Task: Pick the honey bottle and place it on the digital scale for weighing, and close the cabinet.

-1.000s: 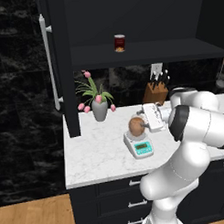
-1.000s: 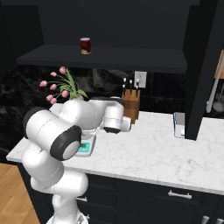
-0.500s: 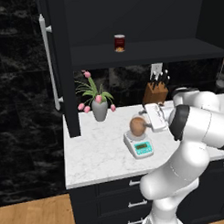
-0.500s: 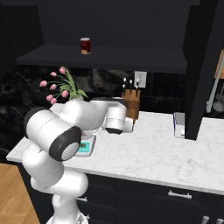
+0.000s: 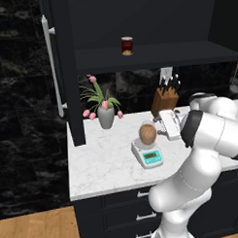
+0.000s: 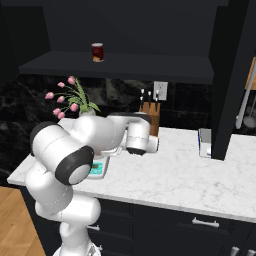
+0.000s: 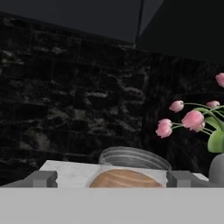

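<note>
Cabinet (image 5: 53, 70): I see its door open; closing is left.
Digital scale (image 5: 149, 155): on the counter, carrying the jar.
Honey bottle (image 5: 147, 133): sits on the scale plate; I judge placing done.
Gripper (image 7: 111, 178): fingers (image 7: 41, 178) spread either side of the bottle, apparently clear.
</note>
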You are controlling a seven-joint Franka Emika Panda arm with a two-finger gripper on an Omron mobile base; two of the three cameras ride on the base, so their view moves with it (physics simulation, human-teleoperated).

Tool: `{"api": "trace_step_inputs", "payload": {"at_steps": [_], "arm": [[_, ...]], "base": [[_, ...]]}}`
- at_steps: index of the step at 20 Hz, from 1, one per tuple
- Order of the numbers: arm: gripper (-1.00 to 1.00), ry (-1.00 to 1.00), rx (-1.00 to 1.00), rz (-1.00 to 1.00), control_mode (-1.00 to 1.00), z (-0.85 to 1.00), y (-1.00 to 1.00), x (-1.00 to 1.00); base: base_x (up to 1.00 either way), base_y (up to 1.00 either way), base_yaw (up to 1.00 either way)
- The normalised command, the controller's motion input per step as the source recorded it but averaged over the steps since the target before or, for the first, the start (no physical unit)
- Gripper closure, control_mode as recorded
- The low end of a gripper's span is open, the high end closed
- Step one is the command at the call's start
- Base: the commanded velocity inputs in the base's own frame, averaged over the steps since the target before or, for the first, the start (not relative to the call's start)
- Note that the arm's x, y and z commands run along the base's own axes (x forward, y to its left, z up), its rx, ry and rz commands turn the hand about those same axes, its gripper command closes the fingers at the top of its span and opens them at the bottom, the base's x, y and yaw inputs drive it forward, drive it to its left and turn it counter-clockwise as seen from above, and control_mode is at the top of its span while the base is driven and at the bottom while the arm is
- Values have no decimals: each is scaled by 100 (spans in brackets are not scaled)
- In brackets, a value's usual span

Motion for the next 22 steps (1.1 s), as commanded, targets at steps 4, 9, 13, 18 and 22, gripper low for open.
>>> {"api": "trace_step_inputs", "payload": {"at_steps": [4, 9, 13, 18, 22], "arm": [[-100, 0, 0, 0, -100, 0, -2, -11], [-100, -3, 0, 0, -100, 5, -12, -10], [-100, -22, 0, -4, -100, 35, -19, -36], [-100, -46, 0, -7, -100, 62, -19, -62], [-100, -44, 2, -18, -100, 61, -1, -60]], "base": [[0, 0, 0], [0, 0, 0], [0, 0, 0], [0, 0, 0], [0, 0, 0]]}}
